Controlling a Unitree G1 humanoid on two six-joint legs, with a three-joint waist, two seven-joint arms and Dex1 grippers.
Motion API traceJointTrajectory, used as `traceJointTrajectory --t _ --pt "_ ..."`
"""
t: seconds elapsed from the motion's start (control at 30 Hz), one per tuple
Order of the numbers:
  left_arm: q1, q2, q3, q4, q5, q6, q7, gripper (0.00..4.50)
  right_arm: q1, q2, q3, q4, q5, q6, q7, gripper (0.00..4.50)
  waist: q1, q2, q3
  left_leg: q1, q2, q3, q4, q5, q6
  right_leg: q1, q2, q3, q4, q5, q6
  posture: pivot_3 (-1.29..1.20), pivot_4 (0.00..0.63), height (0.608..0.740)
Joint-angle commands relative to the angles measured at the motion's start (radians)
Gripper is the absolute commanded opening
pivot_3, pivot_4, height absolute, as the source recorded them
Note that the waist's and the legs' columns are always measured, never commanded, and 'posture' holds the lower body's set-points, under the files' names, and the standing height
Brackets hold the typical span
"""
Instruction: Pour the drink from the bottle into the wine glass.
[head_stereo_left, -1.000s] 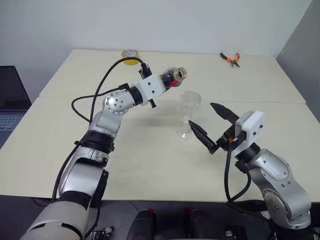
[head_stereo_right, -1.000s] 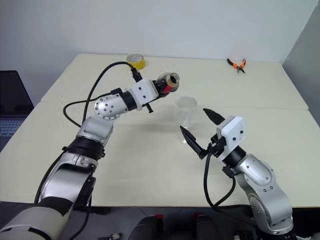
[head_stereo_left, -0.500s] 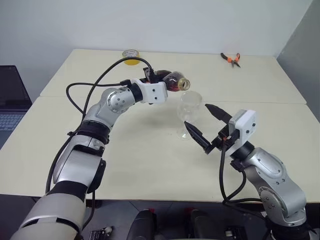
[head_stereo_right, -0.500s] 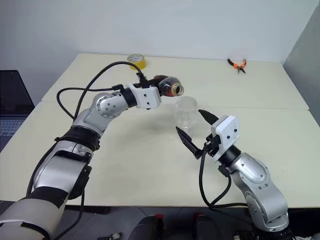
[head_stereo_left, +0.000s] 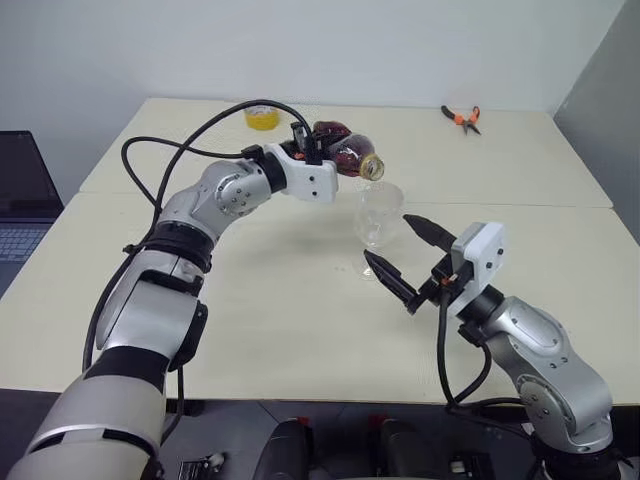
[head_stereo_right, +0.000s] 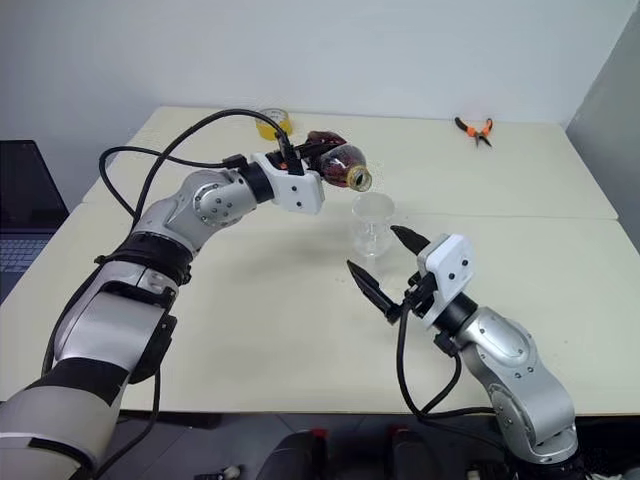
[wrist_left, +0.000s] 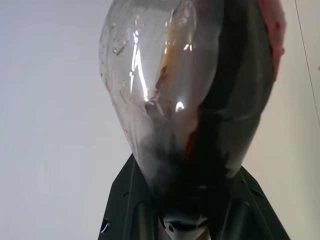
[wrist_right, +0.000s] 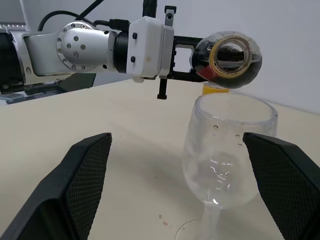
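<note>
The left gripper (head_stereo_left: 322, 158) pinched the bottle (head_stereo_left: 347, 160), tipped mouth-down above the wine glass (head_stereo_left: 379, 214) on the counter (head_stereo_left: 300, 300); the right gripper (head_stereo_left: 408, 258) stood spread beside it. Pouring slowly over the bowl's centre seemed wise

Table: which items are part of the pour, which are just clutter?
In play: bottle with the dark drink, tilted over the wine glass; left gripper shut on the bottle; right gripper open around the glass.

Lying about: yellow tape roll, orange pliers, laptop.
</note>
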Motion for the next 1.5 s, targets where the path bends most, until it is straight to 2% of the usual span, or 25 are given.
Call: traceJointTrajectory --t 0.03,0.43,1.5 --pt "-0.059 0.022 -0.002 -0.011 0.022 -0.028 0.061 0.77 -0.012 -0.004 0.001 -0.04 0.007 -0.006 0.004 4.5 0.0 0.0 0.0 0.0 0.0 0.0 0.0 0.0 0.0 0.0 0.0 0.0 0.0 0.0 0.0 0.0 0.15 0.74" --pt "-0.092 0.032 -0.034 0.024 0.102 -0.05 0.17 0.77 -0.016 0.003 -0.009 -0.023 -0.031 -0.034 -0.018 4.5 0.0 0.0 0.0 0.0 0.0 0.0 0.0 0.0 0.0 0.0 0.0 0.0 0.0 0.0 0.0 0.0 0.15 0.74" --pt "-0.146 0.045 -0.084 0.066 0.155 -0.045 0.248 0.77 0.002 0.026 -0.01 -0.022 -0.057 -0.036 -0.032 4.5 0.0 0.0 0.0 -0.009 0.0 0.004 0.003 0.002 -0.004 -0.013 0.0 0.001 0.007 0.0 0.0 0.0 0.15 0.74"
